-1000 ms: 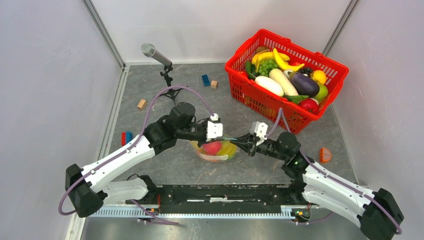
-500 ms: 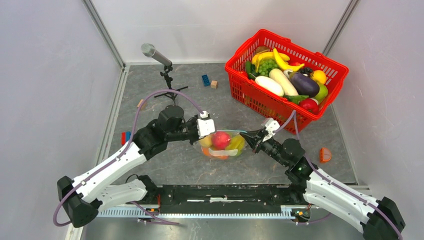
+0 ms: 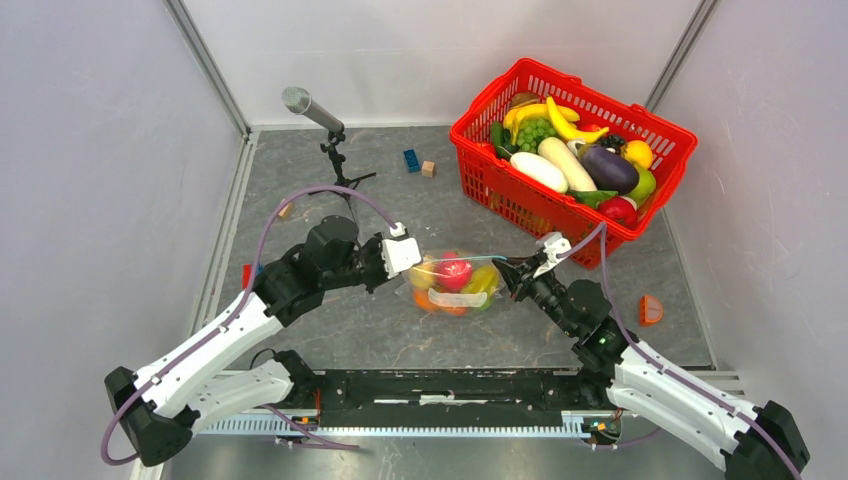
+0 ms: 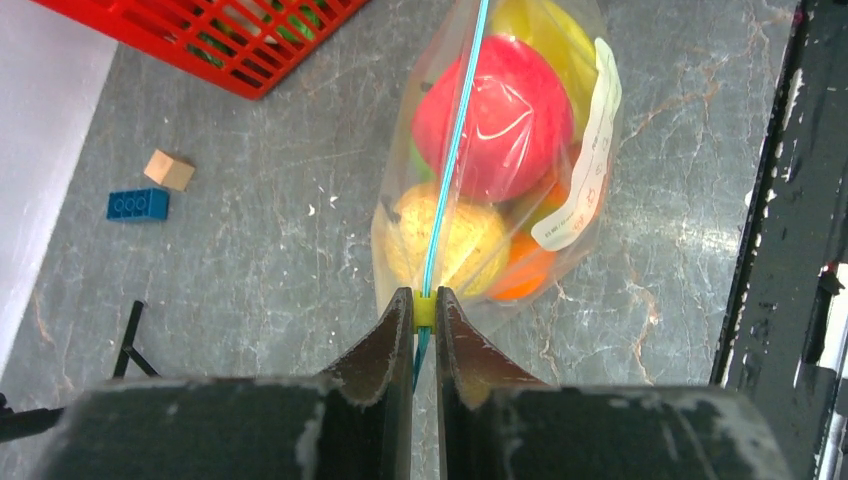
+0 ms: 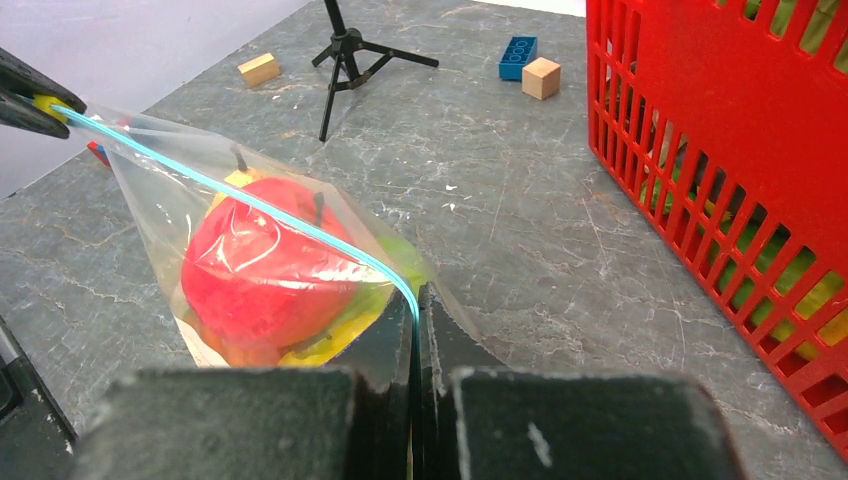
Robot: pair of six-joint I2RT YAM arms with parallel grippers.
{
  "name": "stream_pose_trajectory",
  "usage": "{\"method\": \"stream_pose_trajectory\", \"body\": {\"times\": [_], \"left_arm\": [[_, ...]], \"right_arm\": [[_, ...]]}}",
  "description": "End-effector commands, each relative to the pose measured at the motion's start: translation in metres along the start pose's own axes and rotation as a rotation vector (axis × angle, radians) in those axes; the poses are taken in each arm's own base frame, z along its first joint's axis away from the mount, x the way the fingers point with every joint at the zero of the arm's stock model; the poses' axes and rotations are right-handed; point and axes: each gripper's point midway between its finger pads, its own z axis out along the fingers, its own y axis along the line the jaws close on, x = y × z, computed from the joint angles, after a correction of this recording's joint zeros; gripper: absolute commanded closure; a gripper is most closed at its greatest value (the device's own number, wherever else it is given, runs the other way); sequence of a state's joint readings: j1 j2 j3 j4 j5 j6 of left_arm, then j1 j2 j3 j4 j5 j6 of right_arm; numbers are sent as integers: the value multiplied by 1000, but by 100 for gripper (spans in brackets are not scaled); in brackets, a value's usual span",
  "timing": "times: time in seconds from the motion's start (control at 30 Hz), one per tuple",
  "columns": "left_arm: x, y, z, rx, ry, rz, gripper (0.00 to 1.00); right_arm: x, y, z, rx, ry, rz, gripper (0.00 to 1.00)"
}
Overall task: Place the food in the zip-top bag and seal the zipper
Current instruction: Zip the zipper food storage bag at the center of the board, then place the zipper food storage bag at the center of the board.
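- I am clamping my left jaws tight on one end of the thin light blue zipper strip [image 4: 452,150], with a small yellow tab [image 4: 424,311] squeezed between the tips.
- I am clamping my right jaws on the opposite end of the same strip, with no gap showing between the tips.
- Between the two grips the zipper is running taut and nearly straight, and the clear, flimsy zip-top bag [image 4: 398,185] is sagging beneath it, midway between my arms over the grey marbled counter [image 3: 350,330]. I cannot tell whether its bottom is touching the counter.
- The food is sitting inside: a glossy red toy apple [image 5: 265,270] uppermost, a yellow toy lemon [image 4: 450,235], an orange toy fruit [image 4: 520,275] and a green piece [image 5: 395,262] lower down.
- My judgement is that loading is done. The strip is reading as one thin line along its length, so the seal looks closed or close to it, though I cannot confirm every part is pressed shut. What is left is checking the seal and setting the bag down.
- A white label strip [image 4: 585,160] is curving down the bag's side. Faint print is showing on it, too small to read.
- Further out, a red mesh plastic basket [image 3: 570,160] is holding other toy produce. No brand or writing is legible anywhere.
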State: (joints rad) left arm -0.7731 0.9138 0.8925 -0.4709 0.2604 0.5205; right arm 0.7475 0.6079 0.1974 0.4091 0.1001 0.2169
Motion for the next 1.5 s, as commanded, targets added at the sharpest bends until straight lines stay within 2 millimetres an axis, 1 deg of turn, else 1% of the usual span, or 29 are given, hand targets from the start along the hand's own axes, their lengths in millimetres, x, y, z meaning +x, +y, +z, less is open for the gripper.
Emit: {"method": "stream_pose_trajectory", "body": {"times": [0.0,0.1,0.13,0.17,0.23,0.3,0.37,0.4,0.5,0.53,0.6,0.67,0.7,0.77,0.83,0.9,0.93,0.97,1.0,1.03,1.1,1.13,1.17,1.2,1.23,1.27,1.3,1.4,1.47], "left_arm": [[26,9,-18,-64,130,-7,95],[32,12,-21,-83,159,0,93],[32,13,-22,-90,161,0,92],[31,14,-23,-99,157,-3,87],[30,17,-25,-124,148,-13,86],[34,25,-28,-170,158,-9,85],[33,35,-31,-225,154,-14,85],[31,38,-33,-244,143,-19,82],[19,46,-37,-297,71,-29,37],[13,47,-40,-315,38,-31,27],[0,52,-47,-358,-40,-54,15],[-11,67,-61,-465,-116,-102,5],[-13,71,-67,-503,-142,-120,1],[-16,77,-75,-550,-181,-158,0],[-16,78,-77,-562,-189,-194,0],[-15,90,-85,-649,-202,-309,0],[-11,101,-93,-736,-201,-410,0],[-10,110,-101,-797,-197,-488,0],[-4,116,-106,-836,-165,-553,0],[-4,119,-108,-842,-149,-606,0],[0,119,-100,-801,-113,-674,0],[2,117,-95,-772,-97,-693,0],[6,115,-91,-753,-82,-720,0],[10,115,-88,-748,-71,-746,0],[14,116,-88,-757,-62,-765,0],[17,117,-88,-765,-60,-778,0],[20,118,-91,-780,-63,-789,0],[20,123,-105,-827,-110,-805,0],[18,126,-117,-868,-149,-798,0]], "right_arm": [[-2,-20,0,98,-20,7,100],[-2,-19,0,92,-21,10,100],[-3,-19,0,89,-24,10,100],[-3,-18,0,83,-28,10,100],[-4,-15,1,65,-32,8,100],[-4,-13,1,57,-27,4,100],[-3,-13,1,56,-23,5,100],[-4,-13,1,57,-26,6,100],[-3,-12,1,52,-26,14,100],[-3,-11,1,45,-29,16,100],[-3,-9,1,35,-32,19,100],[-3,-9,1,33,-30,18,100],[-4,-8,2,31,-30,15,100],[-5,-7,2,21,-30,6,100],[-9,-3,3,-1,-38,0,100],[-18,6,5,-49,-61,-15,100],[-24,12,6,-79,-72,-23,100],[-33,14,7,-86,-89,-29,100],[-39,22,8,-125,-96,-40,100],[-49,26,10,-144,-109,-60,100],[-63,34,16,-184,-114,-115,100],[-75,35,19,-185,-121,-134,100],[-79,36,24,-184,-107,-160,100],[-88,36,29,-177,-97,-187,100],[-102,36,33,-169,-103,-205,100],[-109,35,38,-160,-95,-221,100],[-123,36,41,-156,-113,-243,100],[-150,47,47,-200,-152,-288,100],[-152,59,48,-265,-148,-303,100]]}}
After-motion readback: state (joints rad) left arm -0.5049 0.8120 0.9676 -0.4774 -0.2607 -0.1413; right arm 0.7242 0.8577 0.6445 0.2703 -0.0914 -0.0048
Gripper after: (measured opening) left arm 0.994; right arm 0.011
